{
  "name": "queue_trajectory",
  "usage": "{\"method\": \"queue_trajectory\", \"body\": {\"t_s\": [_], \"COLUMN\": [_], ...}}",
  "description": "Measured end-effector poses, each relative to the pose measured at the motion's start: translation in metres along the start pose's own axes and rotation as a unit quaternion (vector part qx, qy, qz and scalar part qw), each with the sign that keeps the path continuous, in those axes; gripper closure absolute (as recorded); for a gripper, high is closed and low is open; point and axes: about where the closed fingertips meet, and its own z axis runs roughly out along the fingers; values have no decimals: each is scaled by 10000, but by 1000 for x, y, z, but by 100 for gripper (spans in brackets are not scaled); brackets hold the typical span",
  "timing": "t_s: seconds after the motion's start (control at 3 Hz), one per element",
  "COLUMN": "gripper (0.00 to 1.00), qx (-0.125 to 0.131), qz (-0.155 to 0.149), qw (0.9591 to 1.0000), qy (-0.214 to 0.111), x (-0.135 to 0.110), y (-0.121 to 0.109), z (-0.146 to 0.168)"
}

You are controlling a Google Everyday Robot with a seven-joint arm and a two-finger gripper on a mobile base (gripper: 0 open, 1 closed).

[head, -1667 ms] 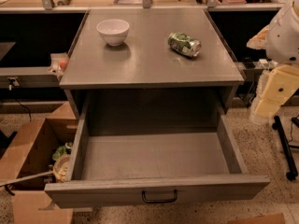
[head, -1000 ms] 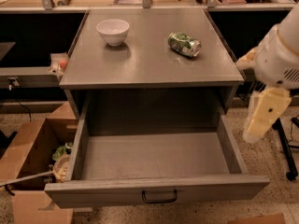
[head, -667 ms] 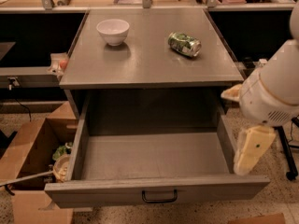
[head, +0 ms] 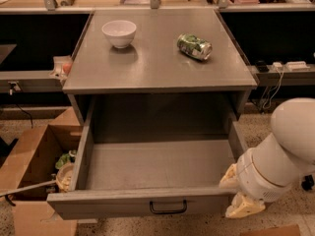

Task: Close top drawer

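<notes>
The top drawer (head: 123,203) of the grey wood-grain cabinet (head: 157,65) stands pulled far out toward the camera. Its tall front panel runs along the bottom of the view, and the small dark bar handle (head: 168,208) sits at the panel's centre. The drawer's grey floor and side walls are exposed below the cabinet's top surface. The robot's white arm (head: 280,151) comes in from the right edge and reaches down to the drawer's front right corner. The cream-coloured gripper (head: 242,206) at its end sits low, right against the right end of the front panel with one finger just inside the drawer's right wall. Whether it is spread or pressed together I cannot tell from this angle, nor whether it truly touches the panel. On the cabinet top, a white bowl (head: 119,32) stands upright toward the back left. A green drink can (head: 194,46) lies on its side toward the back right, well apart from the bowl. To the left of the drawer, an open cardboard box (head: 29,156) rests on the speckled floor (head: 197,227) with some items inside.
</notes>
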Motion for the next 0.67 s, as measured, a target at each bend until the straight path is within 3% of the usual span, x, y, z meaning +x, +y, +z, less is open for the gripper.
{"method": "queue_trajectory", "body": {"t_s": [0.67], "gripper": [93], "qx": [-303], "qz": [383], "qw": [9988], "qy": [102], "x": [44], "y": [17], "z": [73]}}
